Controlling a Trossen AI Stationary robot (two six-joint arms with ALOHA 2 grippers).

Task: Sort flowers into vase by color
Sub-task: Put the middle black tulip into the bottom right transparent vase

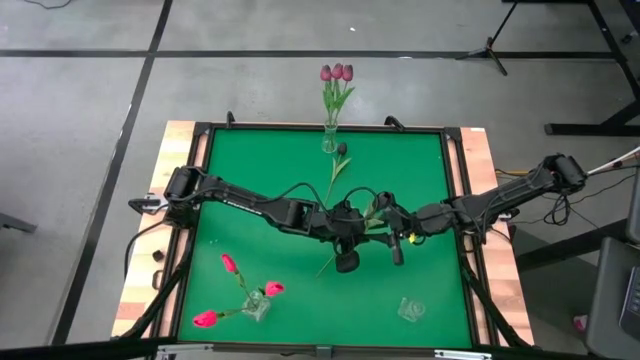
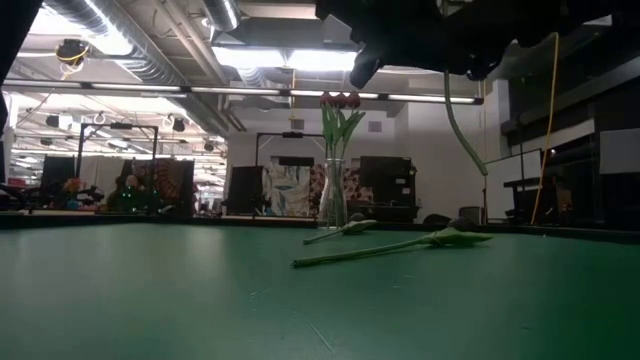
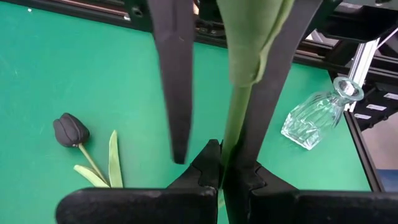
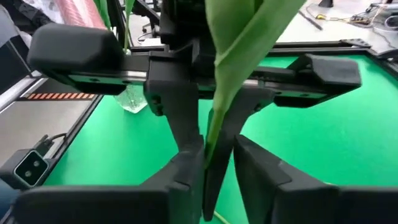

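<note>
Meeting at table centre, the left gripper (image 1: 345, 232) is clamped on a tulip stem (image 3: 236, 118) while the right gripper (image 4: 214, 165) is closing on the same stem (mid-handover, I judge). The vase of red tulips stands at twelve o'clock. Releasing early risks dropping the flower; opposing pulls could bend it.

Two flowers (image 2: 385, 246) lie on the green worktop (image 2: 200, 300); behind them a glass vase (image 2: 333, 205) holds red tulips (image 2: 340, 100).
</note>
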